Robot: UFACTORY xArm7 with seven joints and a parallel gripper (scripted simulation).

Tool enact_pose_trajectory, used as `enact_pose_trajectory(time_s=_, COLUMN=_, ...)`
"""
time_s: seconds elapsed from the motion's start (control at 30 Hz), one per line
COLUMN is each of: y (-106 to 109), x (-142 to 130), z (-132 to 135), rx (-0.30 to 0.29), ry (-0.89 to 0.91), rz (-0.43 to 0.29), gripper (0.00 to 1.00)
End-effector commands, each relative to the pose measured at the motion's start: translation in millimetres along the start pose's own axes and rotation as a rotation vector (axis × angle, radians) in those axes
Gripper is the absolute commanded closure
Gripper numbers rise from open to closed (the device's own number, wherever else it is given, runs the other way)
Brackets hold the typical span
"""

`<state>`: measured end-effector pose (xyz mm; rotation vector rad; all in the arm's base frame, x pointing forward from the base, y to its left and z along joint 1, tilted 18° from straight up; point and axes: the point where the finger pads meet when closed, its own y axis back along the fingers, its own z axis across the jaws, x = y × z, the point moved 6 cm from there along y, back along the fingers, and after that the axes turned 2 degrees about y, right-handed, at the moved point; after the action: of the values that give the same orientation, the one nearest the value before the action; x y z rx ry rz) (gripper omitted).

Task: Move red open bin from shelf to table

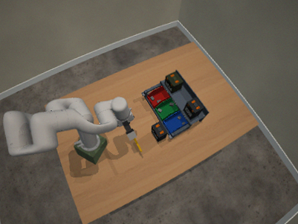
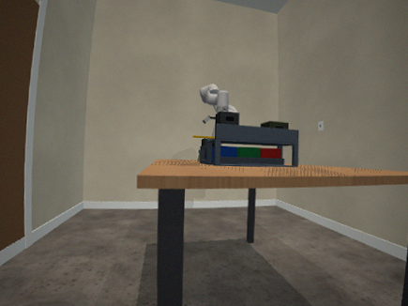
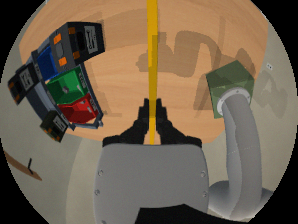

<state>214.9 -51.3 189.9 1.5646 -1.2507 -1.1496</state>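
The red open bin [image 1: 158, 96] [image 2: 271, 153] [image 3: 77, 111] stands in the shelf [image 2: 257, 134] [image 1: 186, 98] at one end of the row, with small parts in it. The green bin [image 1: 167, 109] [image 2: 248, 153] [image 3: 67, 86] is beside it, then the blue bin [image 1: 175, 122] [image 2: 228, 152] [image 3: 47, 63]. All three look level, open fronts toward the arm. My gripper [image 3: 152, 105] is shut on a long yellow bar [image 3: 152, 55] [image 1: 138, 146] [image 2: 203, 137], held above the table, away from the bins. In the top and exterior views the fingertips are too small or hidden to make out.
A dark case with orange latches [image 1: 159, 131] [image 3: 80, 45] stands before the blue bin. Two more cases [image 1: 174, 81] [image 1: 193, 107] sit on the shelf's upper deck. The arm's green base [image 1: 91, 151] [image 3: 230, 80] stands on the wooden table [image 1: 110, 197].
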Motion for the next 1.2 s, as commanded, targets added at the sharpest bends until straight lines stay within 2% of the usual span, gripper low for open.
enact_pose_trajectory(time_s=0.0, y=2.1, x=0.3, z=3.6, rx=0.004, ry=-0.001, rz=0.001, gripper=1.0)
enact_pose_trajectory(time_s=1.17, y=1.8, x=0.9, z=-8.7, rx=0.004, ry=-0.001, rz=0.001, gripper=1.0)
